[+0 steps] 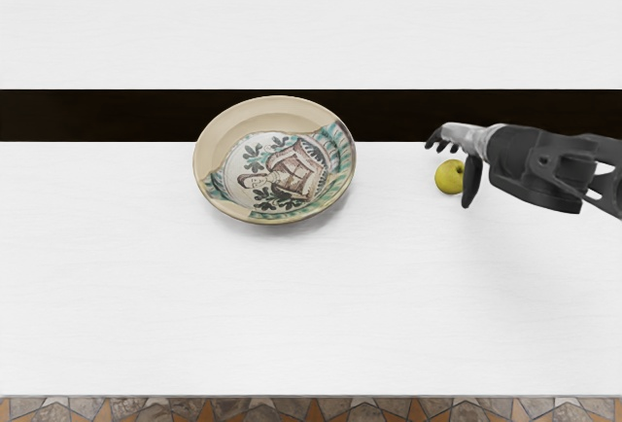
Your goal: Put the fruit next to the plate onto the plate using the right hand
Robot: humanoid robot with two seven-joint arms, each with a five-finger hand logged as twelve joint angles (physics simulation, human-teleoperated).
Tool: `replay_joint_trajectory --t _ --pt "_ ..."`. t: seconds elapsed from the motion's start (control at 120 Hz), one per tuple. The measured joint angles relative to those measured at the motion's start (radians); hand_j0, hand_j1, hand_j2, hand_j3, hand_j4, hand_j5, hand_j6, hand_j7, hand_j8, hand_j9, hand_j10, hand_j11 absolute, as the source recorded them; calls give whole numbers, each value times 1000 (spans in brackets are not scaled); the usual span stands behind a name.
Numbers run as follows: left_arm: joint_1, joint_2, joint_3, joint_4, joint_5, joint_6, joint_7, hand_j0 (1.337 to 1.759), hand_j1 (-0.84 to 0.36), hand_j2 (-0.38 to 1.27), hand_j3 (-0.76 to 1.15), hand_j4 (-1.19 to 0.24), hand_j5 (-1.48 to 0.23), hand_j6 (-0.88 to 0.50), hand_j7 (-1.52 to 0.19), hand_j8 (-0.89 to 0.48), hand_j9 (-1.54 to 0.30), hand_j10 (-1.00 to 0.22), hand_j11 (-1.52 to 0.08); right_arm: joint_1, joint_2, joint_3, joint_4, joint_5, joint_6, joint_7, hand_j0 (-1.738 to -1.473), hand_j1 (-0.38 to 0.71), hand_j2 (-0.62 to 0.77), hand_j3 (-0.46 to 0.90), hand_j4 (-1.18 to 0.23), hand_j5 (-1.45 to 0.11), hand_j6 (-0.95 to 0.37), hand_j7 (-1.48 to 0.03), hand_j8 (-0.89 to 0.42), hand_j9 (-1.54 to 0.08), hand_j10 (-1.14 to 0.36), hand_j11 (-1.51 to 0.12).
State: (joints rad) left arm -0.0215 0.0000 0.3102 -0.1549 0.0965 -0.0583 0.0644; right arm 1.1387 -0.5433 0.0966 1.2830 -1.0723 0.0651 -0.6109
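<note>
A small yellow-green fruit (448,175) lies on the white table to the right of the plate. The plate (215,134) is a cream dish with a painted green and brown picture inside, and nothing lies in it. My right hand (454,155) reaches in from the right edge and hovers just over and behind the fruit. Its fingers (442,137) are spread and its thumb (470,185) hangs down on the fruit's right side. It holds nothing. The left arm does not show.
The white table (292,296) runs to a front edge near the bottom, with a patterned tile floor (311,410) below. A dark gap (97,114) crosses behind the plate, and a white surface (311,33) lies beyond it.
</note>
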Motion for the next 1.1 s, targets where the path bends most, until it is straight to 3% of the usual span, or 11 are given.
replay_joint_trajectory --t 0.35,0.817,0.975,1.1 --pt "0 0 0 0 0 0 0 1658 55 49 0 -245 -318 -245 -318 -245 -318 -245 -318 -34 24 -1 -20 -66 -79 0 -1658 -3 -55 0 -294 -378 -295 -377 -294 -378 -293 -378" --pt "0 0 0 0 0 0 0 1658 55 49 0 -245 -318 -245 -318 -245 -318 -245 -318 -48 42 1 -21 -60 -82 0 -1657 154 -91 0 -425 -560 -430 -554 -425 -560 -425 -560" --pt "0 0 0 0 0 0 0 1658 55 49 0 -245 -318 -245 -318 -245 -318 -245 -318 -50 43 2 -21 -55 -82 0 -1656 225 -17 0 -507 -673 -514 -664 -417 -674 -507 -673" --pt "0 0 0 0 0 0 0 1658 55 49 0 -245 -318 -245 -318 -245 -318 -245 -318 -52 44 5 -21 -54 -82 -1 -1653 255 75 0 -599 -780 -488 -777 -382 -788 -499 -794"
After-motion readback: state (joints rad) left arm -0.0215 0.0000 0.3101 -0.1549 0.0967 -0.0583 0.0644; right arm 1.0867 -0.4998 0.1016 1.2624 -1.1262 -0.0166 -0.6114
